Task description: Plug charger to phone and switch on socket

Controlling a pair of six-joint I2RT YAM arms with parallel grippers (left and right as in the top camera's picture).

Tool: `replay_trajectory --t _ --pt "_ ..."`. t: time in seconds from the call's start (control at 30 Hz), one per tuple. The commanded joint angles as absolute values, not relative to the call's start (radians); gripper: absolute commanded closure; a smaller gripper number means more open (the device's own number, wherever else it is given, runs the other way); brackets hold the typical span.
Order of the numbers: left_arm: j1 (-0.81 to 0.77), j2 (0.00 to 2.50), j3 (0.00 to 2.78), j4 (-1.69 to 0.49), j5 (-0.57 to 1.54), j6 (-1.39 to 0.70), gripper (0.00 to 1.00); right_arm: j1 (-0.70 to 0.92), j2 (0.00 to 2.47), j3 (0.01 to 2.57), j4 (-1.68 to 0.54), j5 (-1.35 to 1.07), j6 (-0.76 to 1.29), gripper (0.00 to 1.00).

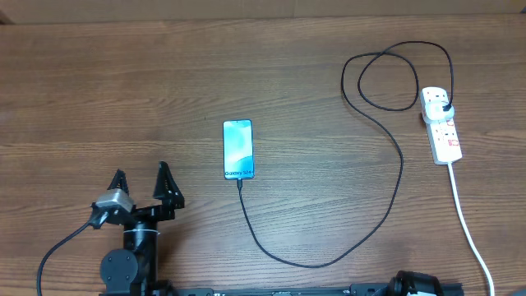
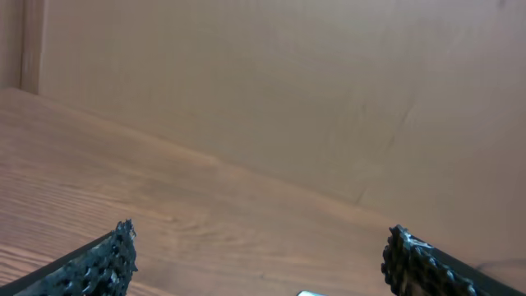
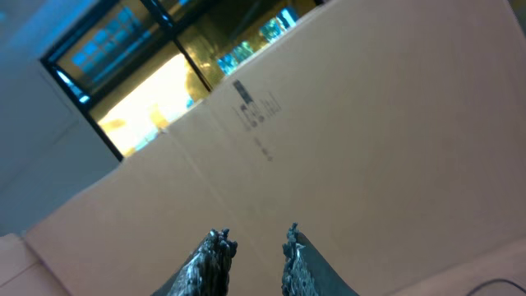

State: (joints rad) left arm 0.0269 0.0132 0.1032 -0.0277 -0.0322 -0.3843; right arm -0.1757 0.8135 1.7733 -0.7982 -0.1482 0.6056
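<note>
Status, overhead view: the phone is seen flat on the desk, left of centre, screen up and lit.

- The charger is traced from the phone's near short edge, down in a wide curve toward the front of the desk, up the right side, and through a loop at the far right.
- Its connector tip is seen touching the phone's edge and is judged seated. The joint itself is too small for this to be confirmed.
- The white plug is seen seated in the far end of the socket, which lies at the right of the desk. The socket's white cord is led off toward the front edge.
- Switch state: red markings are visible on the strip, but on or off cannot be told at this size.

Left fingers: spread wide and holding nothing. They are placed near the front of the desk, left of the phone and apart from it.

Right fingers: drawn close together with only a narrow slit between the tips, and nothing held. They are pointed up at a cardboard wall, well away from the socket.

Assessment: the plugging step is judged done at both ends. Only the socket switch is left to be verified and pressed if it is off. Neither arm is placed over it for that.
</note>
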Motion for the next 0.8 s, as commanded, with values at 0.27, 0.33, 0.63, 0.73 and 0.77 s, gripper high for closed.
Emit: replay_trajectory --t 0.27,0.33,0.63,0.73,0.77 --pt "0.032 0.006 0.007 -0.022 0.086 -0.156 0.00 -0.167 0.759 1.773 -0.792 -0.121 0.600 0.75" --pt "0.032 0.006 0.005 -0.030 0.086 -0.152 0.00 -0.167 0.756 1.773 -0.791 -0.121 0.600 0.75" --pt "0.032 0.016 0.005 -0.075 0.059 -0.153 0.00 -0.150 0.734 1.773 -0.792 -0.120 0.600 0.75" --pt "0.032 0.023 0.005 -0.075 0.060 -0.153 0.00 -0.135 0.714 1.773 -0.792 -0.118 0.600 0.75" --pt "0.032 0.023 0.005 -0.075 0.060 -0.153 0.00 -0.132 0.707 1.773 -0.792 -0.109 0.600 0.75"
